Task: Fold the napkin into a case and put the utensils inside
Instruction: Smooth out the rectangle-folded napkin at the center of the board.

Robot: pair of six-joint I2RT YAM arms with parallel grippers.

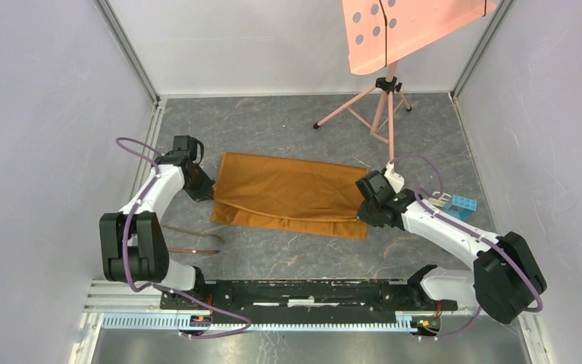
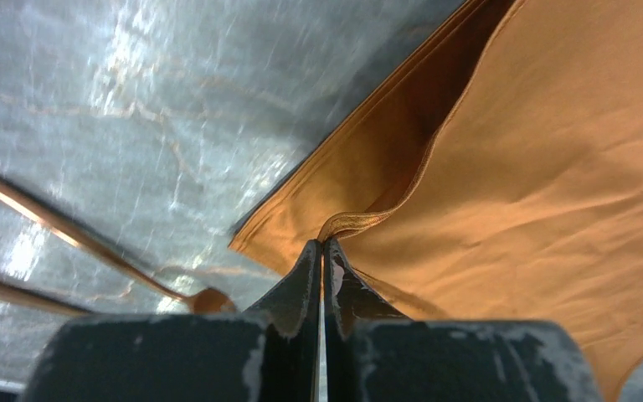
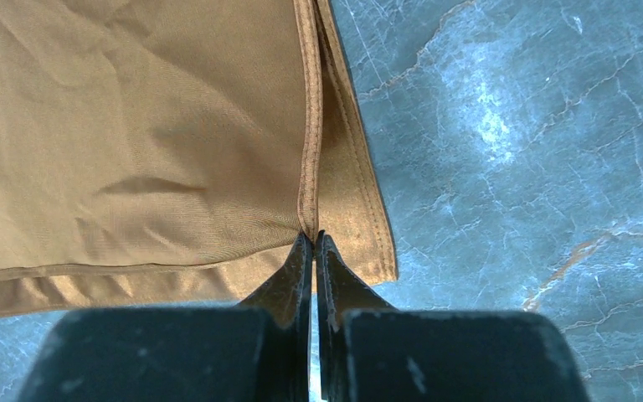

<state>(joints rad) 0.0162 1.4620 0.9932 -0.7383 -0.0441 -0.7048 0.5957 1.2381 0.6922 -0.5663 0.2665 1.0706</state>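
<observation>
Grey marbled table [image 1: 288, 125] between pale walls, shown from above and from both wrists; items are read left to right.

Far left, toward the near edge: utensils [image 1: 191, 232], slender copper-brown pieces lying on the bare surface, apart from the cloth and close beside my left arm. That arm is plainly the nearer one to them.

Next: my left gripper [image 2: 322, 244], jaws pressed together on the hem of the napkin [image 1: 292, 189], pinching the upper layer at its left short end. From this gripper the cloth runs away to the right.

Centre: the napkin lies flat and doubled over, with the lower layer showing as a strip along the near side. Its long axis runs left to right across the table, so it spans the gap between my two grippers. No narrow case is formed yet.

Right of centre: my right gripper [image 3: 313, 237], jaws likewise closed narrow on the hem at the right short end, close to the near corner. From here the cloth runs to the left.

Behind, right: pink panel [image 1: 405, 30] on a tripod, well apart from the cloth.

Far right: toy blocks [image 1: 460, 205] beside my right arm, off the cloth.

Judgement: with one end held by each arm, the coming fold turns on both ends travelling together across the short axis. Uneven travel would skew the crease.
</observation>
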